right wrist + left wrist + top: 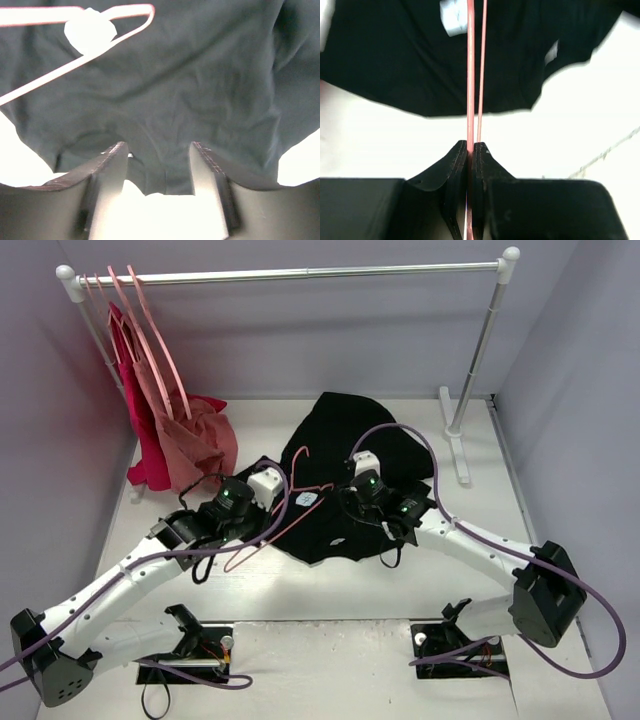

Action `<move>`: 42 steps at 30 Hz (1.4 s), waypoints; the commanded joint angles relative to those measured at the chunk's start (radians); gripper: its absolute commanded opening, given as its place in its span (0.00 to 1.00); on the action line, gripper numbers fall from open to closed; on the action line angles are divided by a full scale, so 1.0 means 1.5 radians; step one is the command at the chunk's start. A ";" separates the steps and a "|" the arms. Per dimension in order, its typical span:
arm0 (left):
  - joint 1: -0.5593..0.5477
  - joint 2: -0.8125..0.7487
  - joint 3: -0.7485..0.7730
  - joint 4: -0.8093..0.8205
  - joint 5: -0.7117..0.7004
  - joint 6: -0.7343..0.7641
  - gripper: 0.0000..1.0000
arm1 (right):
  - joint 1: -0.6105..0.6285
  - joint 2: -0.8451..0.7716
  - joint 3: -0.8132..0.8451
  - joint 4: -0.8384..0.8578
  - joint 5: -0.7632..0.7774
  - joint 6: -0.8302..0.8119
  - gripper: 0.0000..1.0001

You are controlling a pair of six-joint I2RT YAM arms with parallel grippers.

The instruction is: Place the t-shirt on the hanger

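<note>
Pale desk (pixel 330 590) seen from above: the black t-shirt (pixel 340 430) lies crumpled at its middle. The pink hanger (pixel 255 540) slants over the shirt's left edge, near a rail (pixel 300 273) holding red and pink garments (pixel 170 440). Left wrist view: the left tool (pixel 470 147) is clamped on the hanger's wire. Right wrist view: the right tool (pixel 157 150) stands apart, its fingers straddling the shirt's edge.

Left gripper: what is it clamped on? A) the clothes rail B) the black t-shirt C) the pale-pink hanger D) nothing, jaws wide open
C: the left wrist view shows the left gripper pinched shut on the thin wire of the hanger, and the t-shirt lies beyond its fingertips, not between them.
</note>
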 commanded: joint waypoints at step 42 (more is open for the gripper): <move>-0.011 -0.046 -0.053 0.050 -0.089 -0.026 0.00 | 0.063 0.087 -0.022 -0.069 0.063 0.119 0.14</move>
